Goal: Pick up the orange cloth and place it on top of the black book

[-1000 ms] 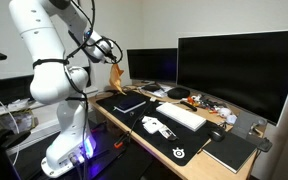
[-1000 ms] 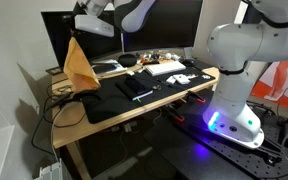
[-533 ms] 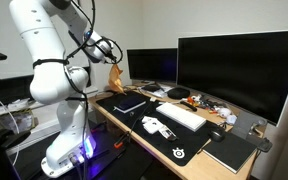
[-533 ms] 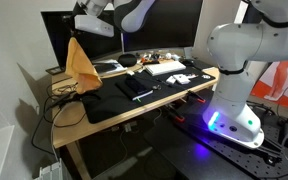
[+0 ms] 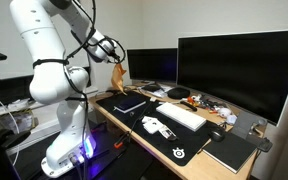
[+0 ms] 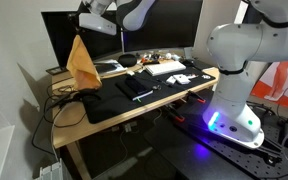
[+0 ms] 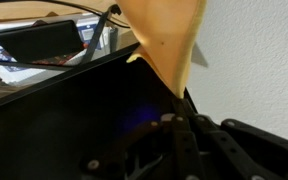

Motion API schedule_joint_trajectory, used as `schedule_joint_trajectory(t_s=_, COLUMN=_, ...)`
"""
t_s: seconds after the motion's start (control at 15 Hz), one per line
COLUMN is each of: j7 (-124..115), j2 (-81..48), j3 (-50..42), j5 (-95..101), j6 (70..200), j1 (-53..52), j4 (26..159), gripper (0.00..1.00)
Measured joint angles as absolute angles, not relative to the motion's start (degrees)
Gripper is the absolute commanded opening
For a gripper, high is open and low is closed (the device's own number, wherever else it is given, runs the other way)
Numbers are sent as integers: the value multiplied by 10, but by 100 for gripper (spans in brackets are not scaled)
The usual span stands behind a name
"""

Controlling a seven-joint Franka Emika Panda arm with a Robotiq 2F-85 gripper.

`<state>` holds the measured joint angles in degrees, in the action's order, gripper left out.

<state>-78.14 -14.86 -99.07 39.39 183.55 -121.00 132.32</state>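
Carrying the orange cloth (image 5: 116, 76) in mid-air, the gripper (image 5: 111, 54) clamped shut on its top corner.
The cloth hung clear of the desk (image 6: 74, 116) near the wall end, so the lift looked complete and the placing not yet begun. What appeared to be the black book (image 5: 129, 103) lay close below. The next move probably called for a short traverse, descent and release. The monitors (image 5: 234, 70) crowded one side; overhead was open.

My cloth (image 6: 83, 62) is showing plain orange-tan, my fingers (image 7: 174, 126) are looking black, and the book (image 5: 130, 103) is lying black on a black mat (image 6: 109, 106) over the pale wooden desk (image 6: 72, 128).
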Motion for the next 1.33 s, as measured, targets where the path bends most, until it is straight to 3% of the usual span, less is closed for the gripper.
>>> schedule_joint_trajectory(t_s=0.87, j7=-680, j2=-1, j3=-1074, j5=418, j6=1841, j1=-1221, j4=1340, gripper=0)
schedule_joint_trajectory(t_s=1.33, j7=-596, j2=103, j3=-973, j5=431, j6=1837, j1=-1141, j4=1358, gripper=0)
